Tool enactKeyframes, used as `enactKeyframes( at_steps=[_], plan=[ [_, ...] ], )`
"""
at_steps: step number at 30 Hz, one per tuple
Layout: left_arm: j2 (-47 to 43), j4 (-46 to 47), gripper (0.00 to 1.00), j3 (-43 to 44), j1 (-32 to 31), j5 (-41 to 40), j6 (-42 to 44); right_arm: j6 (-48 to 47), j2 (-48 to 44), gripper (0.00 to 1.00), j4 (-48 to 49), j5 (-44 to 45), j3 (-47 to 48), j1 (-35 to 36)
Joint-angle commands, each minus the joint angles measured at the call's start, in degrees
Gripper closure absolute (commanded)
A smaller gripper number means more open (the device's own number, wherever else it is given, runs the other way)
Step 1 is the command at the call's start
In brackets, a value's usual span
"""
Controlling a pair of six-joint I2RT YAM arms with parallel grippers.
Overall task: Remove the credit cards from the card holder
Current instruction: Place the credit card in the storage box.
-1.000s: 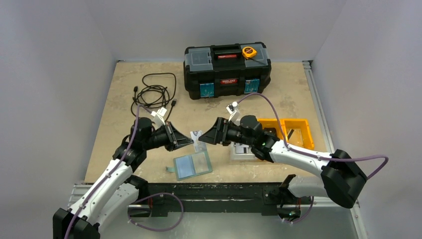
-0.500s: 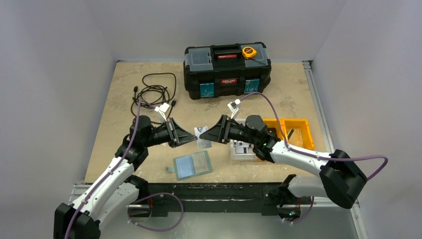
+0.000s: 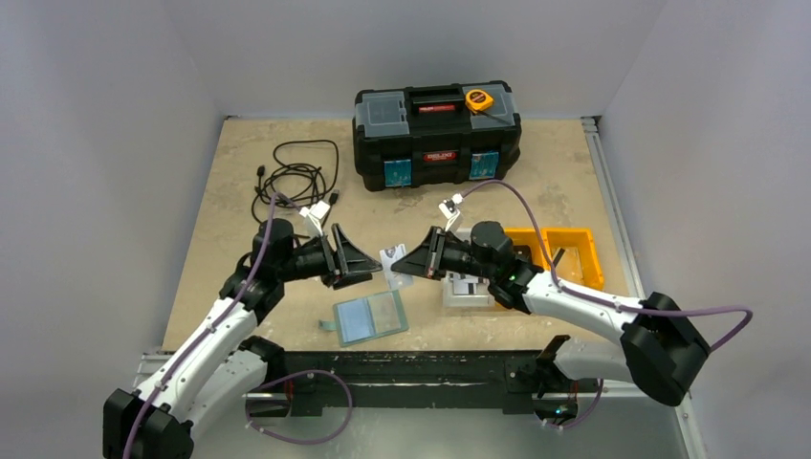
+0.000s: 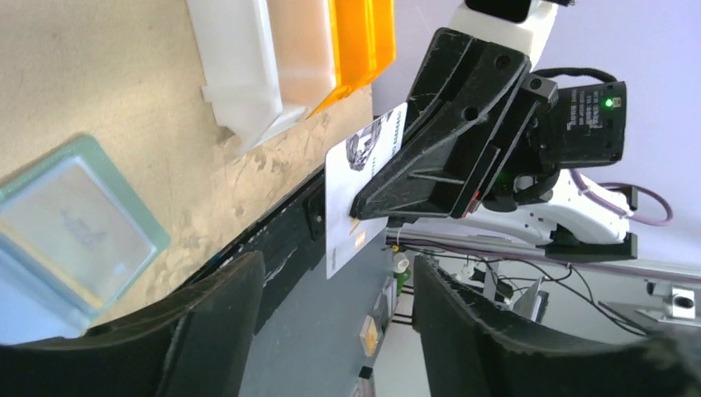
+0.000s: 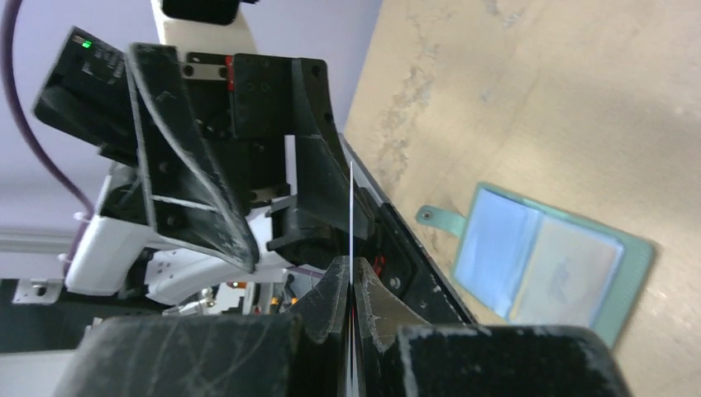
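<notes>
Right pincer [image 3: 400,266] – jaws narrow, clamped on one credit card [image 3: 391,258] by one long side. The card is held up off the desk [image 3: 239,163], roughly level. Its face, in the left wrist view, is pale, with a dark graphic near the top and a small gold chip lower down. In the right wrist view the card shows edge-on as a thin white line running straight up from between the two pads.

Left pincer [image 3: 363,265] – jaws wide, nothing between them. It faces the right pincer head-on, tips just beside the card's free side; contact cannot be judged from any view.

Card holder [image 3: 370,316] lies flat and open on the desk, below and slightly left of the two pincers, near the front edge. It has a teal border and pale blue pockets, and its small tab points left (top view). One pocket shows a faint graphic through its window; I cannot tell whether another card sits inside.

Other items:
- white bin [image 3: 469,304] and orange bins [image 3: 574,231], under and behind the right forearm
- black toolbox [image 3: 437,143] at the far edge, orange tape measure [image 3: 478,98] on its lid
- coiled black cable [image 3: 298,180] at far left
</notes>
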Motion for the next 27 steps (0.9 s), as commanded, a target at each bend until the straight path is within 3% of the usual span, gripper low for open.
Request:
enactKeyframes(
  at_steps=[1,3,7,13,20,27],
  plan=[
    [-1.62,-15.37,0.26,7.06,0.4,-5.07,9.39,-6.11,-5.65,1.0,-13.57,6.74,3.74,-0.45],
    [-1.72,-21.56,0.2,9.04,0.38,-8.39,12.37,-9.11,-7.67,1.0,-21.41,10.92,5.61,-0.57],
    [-1.49,-30.26,0.18,12.07,0.38,-14.76,16.7,-14.63,-10.85,1.0,-40.14,22.5,10.43,-0.82],
    [-1.54,-32.73,0.18,13.06,0.38,-16.52,18.51,-17.34,-9.28,1.0,-64.66,44.7,18.13,-1.01],
    [-1.54,-32.37,0.18,13.08,0.43,-15.72,18.7,-18.97,-3.09,1.0,-71.31,58.16,20.69,-1.15],
    [-2.52,-33.11,0.18,13.06,0.41,-15.27,18.9,-20.4,6.85,1.0,-69.59,62.77,22.07,-1.09]
  ],
)
